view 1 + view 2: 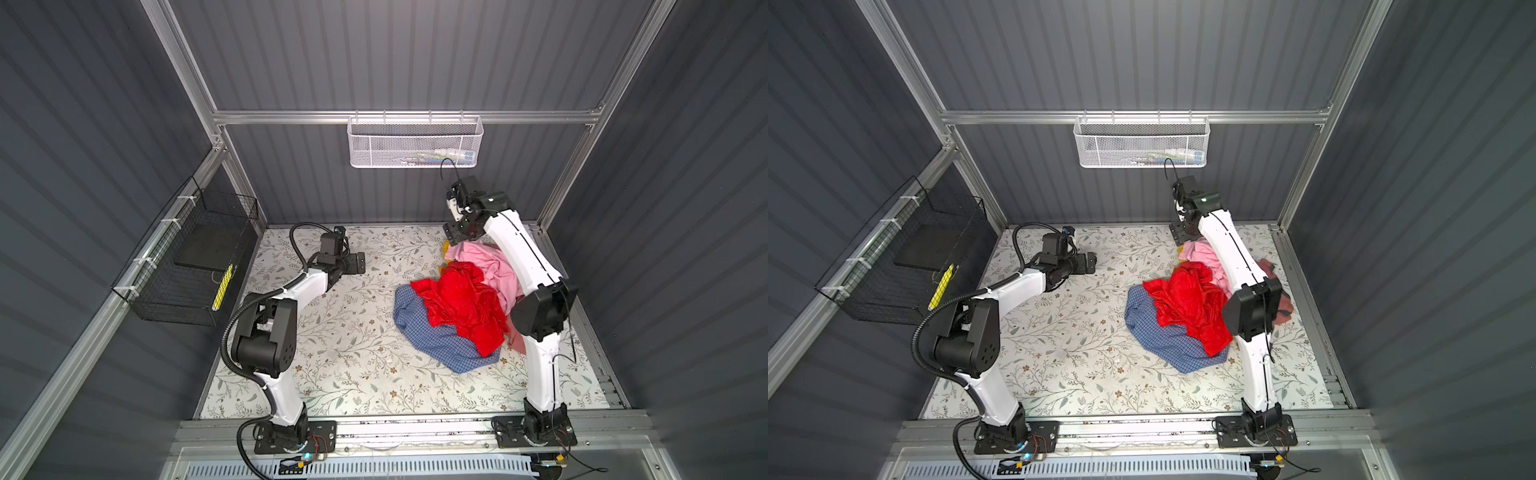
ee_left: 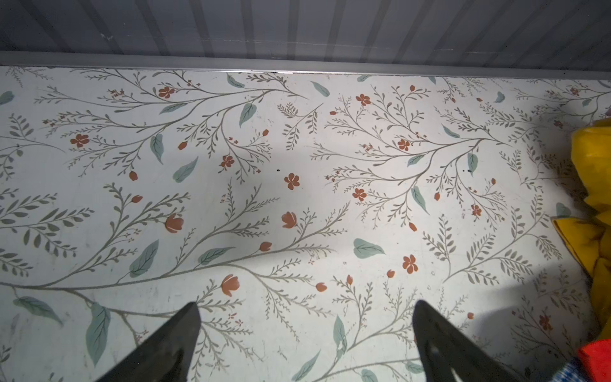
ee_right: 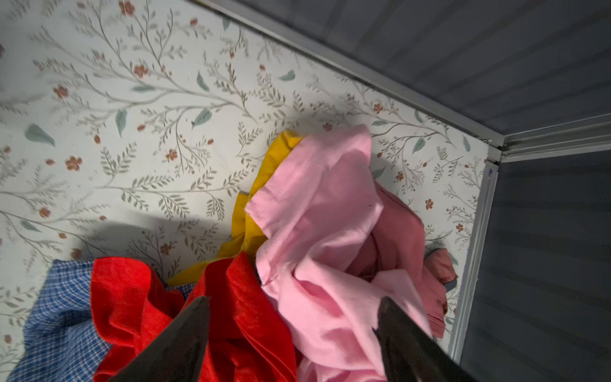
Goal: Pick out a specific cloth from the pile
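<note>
The pile [image 1: 457,307] lies at the table's right: a bright red piece [image 3: 132,297] on top, blue checked fabric [image 1: 436,349] at the front, mustard yellow [image 3: 251,211] and dusty rose [image 3: 403,231] at the back. The light pink cloth [image 1: 486,259] [image 1: 1204,253] [image 3: 324,211] is draped over the pile's far side. My right gripper [image 3: 294,299] [image 1: 455,239] points down at the pile's back edge. Its jaws stand apart, one fingertip over the red piece and one over the pink cloth, with pink folds between them. My left gripper [image 2: 305,306] [image 1: 359,262] hangs open above bare table, left of the pile.
The floral table [image 1: 353,365] ends at the back wall rail just behind the right gripper, with the right corner post close by. A white mesh basket [image 1: 415,141] hangs on the back wall. A black wire basket [image 1: 195,266] hangs on the left wall.
</note>
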Available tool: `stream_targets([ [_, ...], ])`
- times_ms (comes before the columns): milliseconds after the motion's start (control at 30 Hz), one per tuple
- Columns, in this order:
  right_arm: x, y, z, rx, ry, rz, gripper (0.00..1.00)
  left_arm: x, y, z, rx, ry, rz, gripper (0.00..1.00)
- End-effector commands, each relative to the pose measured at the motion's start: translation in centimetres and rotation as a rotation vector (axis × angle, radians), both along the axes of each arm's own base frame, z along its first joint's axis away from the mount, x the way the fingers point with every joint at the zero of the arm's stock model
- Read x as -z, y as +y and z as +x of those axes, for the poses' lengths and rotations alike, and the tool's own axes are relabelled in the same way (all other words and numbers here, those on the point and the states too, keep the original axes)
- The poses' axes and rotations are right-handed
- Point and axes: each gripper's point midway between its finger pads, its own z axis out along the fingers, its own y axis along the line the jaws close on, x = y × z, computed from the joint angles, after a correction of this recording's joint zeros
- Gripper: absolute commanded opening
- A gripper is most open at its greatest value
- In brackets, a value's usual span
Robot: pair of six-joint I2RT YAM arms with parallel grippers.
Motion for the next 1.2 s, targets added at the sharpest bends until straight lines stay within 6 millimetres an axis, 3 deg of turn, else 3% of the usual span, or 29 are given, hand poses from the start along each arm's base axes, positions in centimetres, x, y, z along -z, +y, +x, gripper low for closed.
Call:
stream_targets([
  [0,0.6,-1.9,-1.3,0.008,0.060,-0.142,0.78,0.3,-0.3,0.2,0.006,0.024,-0.011,1.00],
  [200,1.7,-4.8,-1.3,0.066,0.075,-0.315,0.69,1.2,-0.4,-0.1,0.009,0.046,-0.011,1.00],
  [400,3.8,-6.0,-1.5,0.073,0.128,-0.367,0.74,1.5,-0.5,0.0,0.010,0.054,-0.016,1.00],
  [533,5.4,-6.3,-1.4,0.082,0.160,-0.362,0.72,1.6,-0.5,0.1,0.012,0.056,-0.014,1.00],
  [933,6.6,-5.9,-1.3,0.104,0.156,-0.193,0.10,1.8,-0.2,-0.4,0.013,0.065,0.009,1.00],
  [1000,5.9,-6.2,-1.5,0.118,0.140,-0.187,0.00,1.8,0.0,-0.5,0.011,0.067,0.013,1.00],
  [1167,0.8,-6.3,-1.4,0.165,-0.020,-0.113,0.00,1.9,-0.2,-0.7,0.017,0.072,0.004,1.00],
])
